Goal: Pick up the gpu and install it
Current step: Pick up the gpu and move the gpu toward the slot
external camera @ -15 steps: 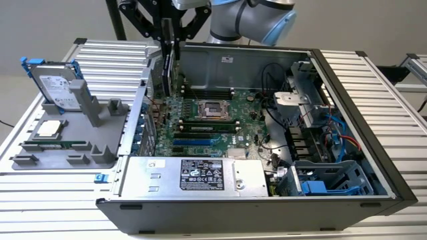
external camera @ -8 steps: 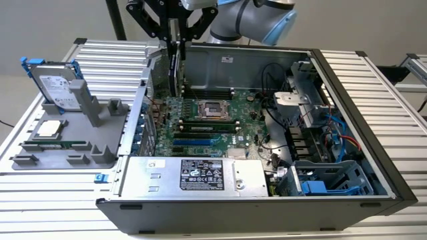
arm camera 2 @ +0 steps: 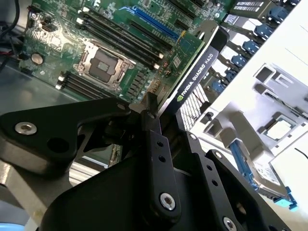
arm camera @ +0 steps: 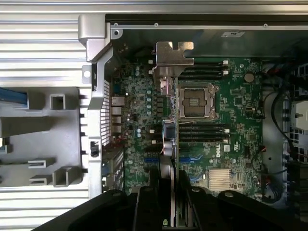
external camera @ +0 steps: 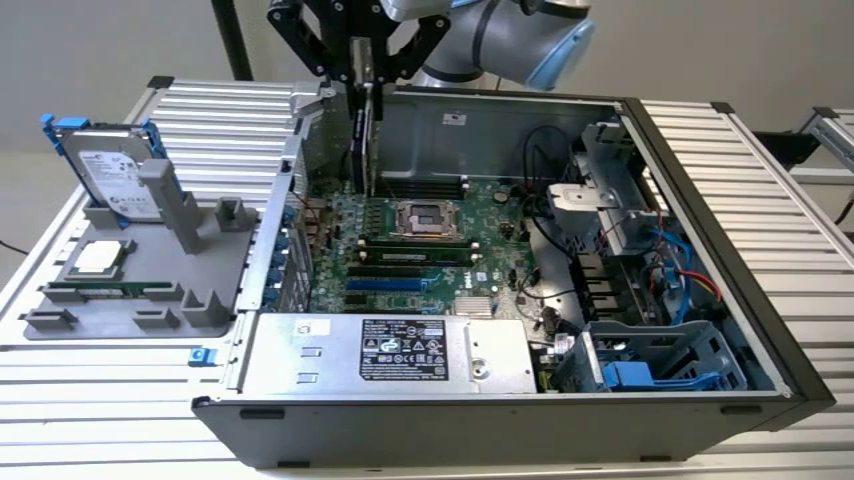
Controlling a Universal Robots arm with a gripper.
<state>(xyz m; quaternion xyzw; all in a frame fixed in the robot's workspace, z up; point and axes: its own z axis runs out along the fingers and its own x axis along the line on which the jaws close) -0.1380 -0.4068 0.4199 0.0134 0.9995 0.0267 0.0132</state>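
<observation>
My gripper (external camera: 363,75) is shut on the gpu (external camera: 363,150), which hangs edge-down over the open computer case (external camera: 694,230). The card's lower edge is above the motherboard (external camera: 441,265), apart from it, beside the bare processor socket (external camera: 424,217). In the second wrist view the gpu (arm camera 2: 195,82) shows a black shroud and a green board face, with a black finger (arm camera 2: 153,127) pressed on its near end. In the first wrist view the gpu (arm camera: 167,144) is seen edge-on, its silver bracket (arm camera: 171,55) near the case's rear wall, above the blue slots (arm camera: 192,159).
A grey fixture (external camera: 174,240) at the exterior view's left carries a hard drive in a blue frame (external camera: 114,170), a processor chip (external camera: 100,258) and a memory stick (external camera: 114,291). Inside the case are a power supply (external camera: 387,352), drive cages (external camera: 641,360) and cables (external camera: 561,215).
</observation>
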